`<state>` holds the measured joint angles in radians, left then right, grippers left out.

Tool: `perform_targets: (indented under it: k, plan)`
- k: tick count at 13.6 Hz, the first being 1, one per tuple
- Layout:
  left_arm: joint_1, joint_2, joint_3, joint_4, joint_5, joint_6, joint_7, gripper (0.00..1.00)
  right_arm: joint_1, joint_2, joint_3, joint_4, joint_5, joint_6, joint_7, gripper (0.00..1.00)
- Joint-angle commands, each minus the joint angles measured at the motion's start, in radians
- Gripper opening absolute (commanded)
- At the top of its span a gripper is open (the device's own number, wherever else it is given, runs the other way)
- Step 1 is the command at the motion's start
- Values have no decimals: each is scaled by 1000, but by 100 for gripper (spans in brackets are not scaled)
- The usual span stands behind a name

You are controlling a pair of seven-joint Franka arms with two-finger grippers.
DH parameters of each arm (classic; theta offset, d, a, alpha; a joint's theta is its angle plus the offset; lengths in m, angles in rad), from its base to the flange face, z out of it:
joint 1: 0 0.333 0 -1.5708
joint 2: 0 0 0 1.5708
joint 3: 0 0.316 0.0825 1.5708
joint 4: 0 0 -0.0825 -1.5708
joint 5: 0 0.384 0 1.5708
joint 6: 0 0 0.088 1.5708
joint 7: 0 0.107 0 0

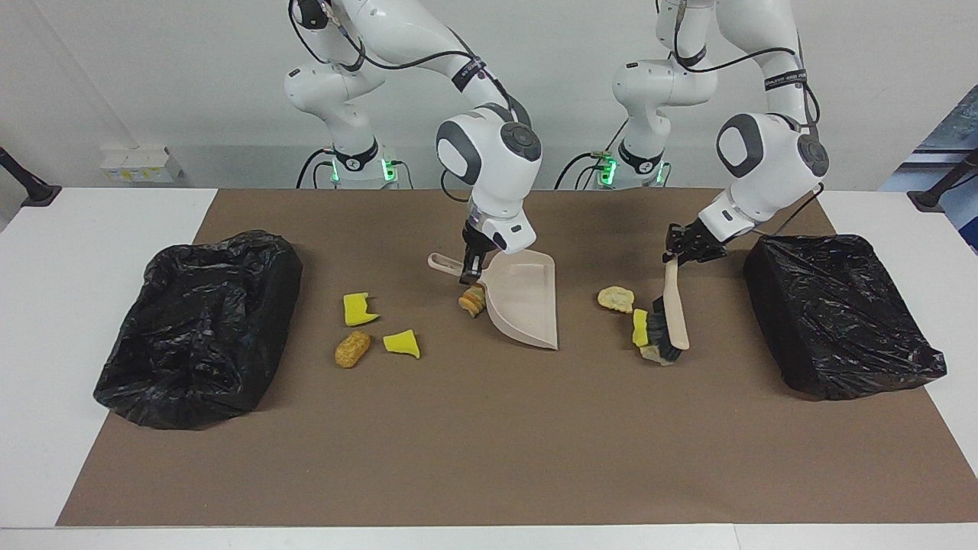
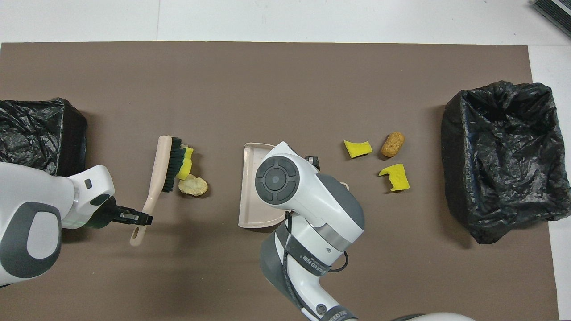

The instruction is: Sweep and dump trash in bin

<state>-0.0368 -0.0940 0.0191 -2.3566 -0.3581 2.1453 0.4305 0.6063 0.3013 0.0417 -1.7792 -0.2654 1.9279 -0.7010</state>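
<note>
Beige brush hangs clamped in the left tool, its bristles touching a yellow sponge scrap beside a pale chunk. Right tool grips the dustpan handle mid-tabletop; three more scraps lie near the open bin

Seven bits of trash lie on the brown mat. Toward the left arm's end, a yellow sponge scrap stands on edge against the bristles of the brush, touching a pale crumbly chunk mostly hidden under the bristles. A golden crumbly lump lies just beside them, nearer the robots. A ridged orange-brown lump touches the outside of the dustpan. Toward the right arm's end lie two yellow sponge scraps and an orange-brown bread-like lump, close together. The two bins, the open one and the flatter one, sit at the mat's ends.
</note>
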Motion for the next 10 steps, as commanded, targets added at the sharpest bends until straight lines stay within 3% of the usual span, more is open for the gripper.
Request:
perform_targets:
  k: [1,5,10]
  plan:
    - [6,42,-10,16,16,51,-1,0,-8,-16,9,-14,-5,8,20,0]
    - [2,43,-10,10,151,61,-75,0,-8,-16,9,-14,-3,6,20,0]
    - [-73,46,-11,-9,169,-1,-101,0,-8,-16,9,-14,-3,8,21,0]
